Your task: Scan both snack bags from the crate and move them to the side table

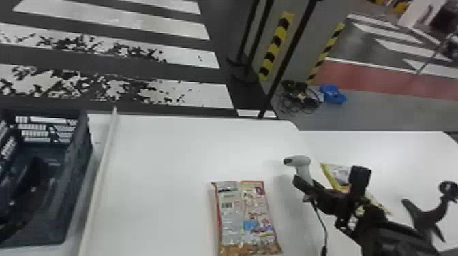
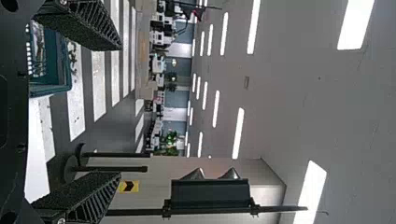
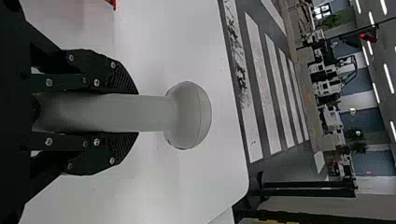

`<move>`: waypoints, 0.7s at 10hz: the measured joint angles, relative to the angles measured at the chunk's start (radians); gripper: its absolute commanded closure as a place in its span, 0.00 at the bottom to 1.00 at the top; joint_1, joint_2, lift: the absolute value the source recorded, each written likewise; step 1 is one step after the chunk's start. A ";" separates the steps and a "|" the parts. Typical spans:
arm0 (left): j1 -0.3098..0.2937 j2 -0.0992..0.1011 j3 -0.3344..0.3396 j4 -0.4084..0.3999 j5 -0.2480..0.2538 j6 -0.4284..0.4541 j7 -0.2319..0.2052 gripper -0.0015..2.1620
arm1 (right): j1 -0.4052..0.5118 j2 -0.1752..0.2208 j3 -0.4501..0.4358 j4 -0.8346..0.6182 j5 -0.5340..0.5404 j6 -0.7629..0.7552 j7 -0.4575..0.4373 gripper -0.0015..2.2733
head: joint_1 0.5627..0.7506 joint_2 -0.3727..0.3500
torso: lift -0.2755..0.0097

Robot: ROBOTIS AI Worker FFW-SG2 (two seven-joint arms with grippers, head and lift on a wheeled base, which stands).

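Closed on the handle of a pale grey scanner [image 1: 301,160], the right gripper [image 1: 305,187] holds it upright above the white desk [image 1: 163,153], with the scanner's head standing clear of the fingertips. In the right wrist view, the two fingers press the handle from opposite sides. In the head view, the dark window on the scanner's head faces left, and a black cable [image 1: 322,223] runs down beneath the gripper.

One snack bag [image 1: 242,218] lies flat on the desk, to the left of the right gripper and closer to the robot, well apart from the fingers, its printed face up and its red edges showing. The other, a yellow bag [image 1: 335,173], is to the right of that gripper, on the white side table [image 1: 392,149], partly hidden behind the right arm. Farther right, past the same arm, is a black curved stand [image 1: 422,218].

The left gripper [image 1: 36,172] is at the far left, in front of the inside of the dark crate [image 1: 80,163] as the head camera sees it. Its fingers are spread wide apart, with nothing between them. To the right of the left gripper, a pale rail [image 1: 102,170] runs between the crate and the snack bag on the desk.
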 measured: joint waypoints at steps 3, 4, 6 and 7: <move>0.024 -0.015 0.018 0.002 -0.009 -0.016 -0.001 0.02 | -0.057 -0.003 0.056 0.082 0.021 -0.048 0.000 0.93 | 0.70 0.05 | 0.63; 0.026 -0.019 0.019 0.003 -0.009 -0.024 -0.003 0.02 | -0.057 0.001 0.059 0.100 0.016 -0.072 -0.001 0.84 | 0.70 0.05 | 0.63; 0.027 -0.023 0.017 0.007 -0.008 -0.028 -0.006 0.02 | -0.050 0.010 0.061 0.134 0.004 -0.126 -0.007 0.03 | 0.70 0.04 | 0.63; 0.028 -0.022 0.017 0.007 -0.008 -0.029 -0.006 0.02 | -0.042 0.016 0.061 0.137 0.001 -0.150 -0.009 0.00 | 0.70 0.04 | 0.63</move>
